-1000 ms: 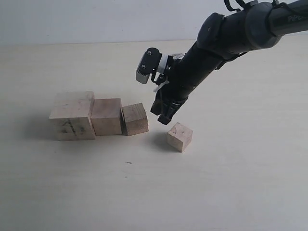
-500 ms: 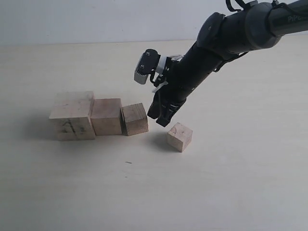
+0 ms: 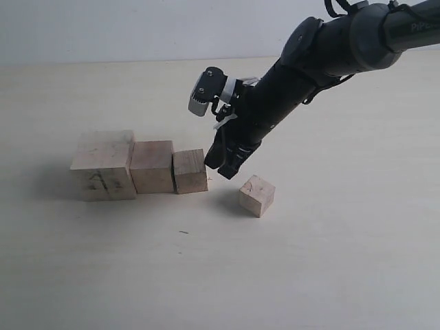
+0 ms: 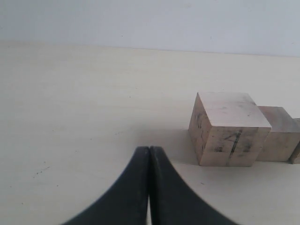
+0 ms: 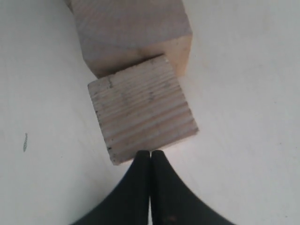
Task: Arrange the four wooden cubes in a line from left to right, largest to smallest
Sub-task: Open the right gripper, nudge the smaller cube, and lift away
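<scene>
Scene: a pale desk (image 3: 330, 261) with four light-wood cubes and one dark robot arm reaching in from the upper right of the exterior view.
Largest cube (image 3: 103, 165): leftmost in the row, with dark scribbles on its front face.
Second cube (image 3: 152, 166): touching the largest cube's right side.
Third cube (image 3: 190, 171): touching the second cube's right side, turned slightly out of line with the row.
Smallest cube (image 3: 256, 195): alone on the desk, to the right of the row and nearer the camera, turned at an angle, with a clear gap between it and the third cube.
Right hand (image 3: 225, 167): fingers pressed together with nothing between them, tips against the third cube's right side.
Left hand (image 4: 149, 152): fingers pressed together, holding nothing, well above bare desk, apart from the largest cube.
</scene>
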